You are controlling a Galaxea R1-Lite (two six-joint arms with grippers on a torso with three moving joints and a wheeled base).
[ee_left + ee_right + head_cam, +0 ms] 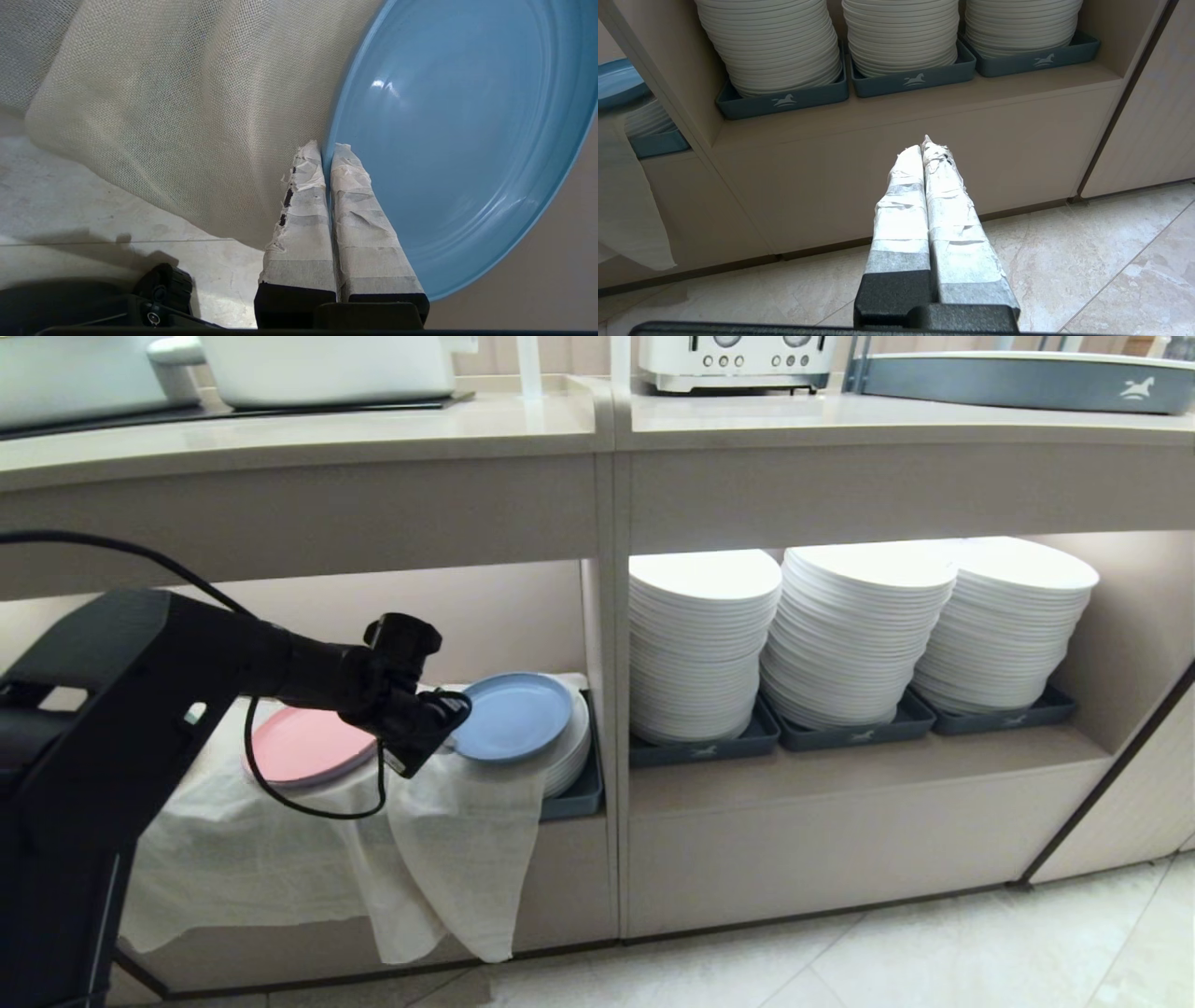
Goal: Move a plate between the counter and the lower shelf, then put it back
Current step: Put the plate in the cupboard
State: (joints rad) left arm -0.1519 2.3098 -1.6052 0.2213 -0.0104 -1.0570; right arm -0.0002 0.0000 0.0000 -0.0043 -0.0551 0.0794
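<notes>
The light-blue plate [513, 715] is in the lower shelf [485, 616], just over a low stack of white plates [571, 751] in a grey tray [583, 795]. I cannot tell whether it rests on the stack. My left gripper [459, 707] reaches in from the left and is shut on the plate's near rim. In the left wrist view the taped fingers [306, 196] pinch the rim of the plate [467, 116], one finger on each side. My right gripper [925, 145] hangs shut and empty low in front of the cabinet. The counter [373, 434] runs above.
A pink plate [303, 745] lies on the draped white cloth [448, 840] left of my gripper. The neighbouring compartment holds three tall white plate stacks [854, 625] in grey trays. A toaster [738, 359] and a grey tray [1018, 381] stand on the counter. Tiled floor [934, 952] lies below.
</notes>
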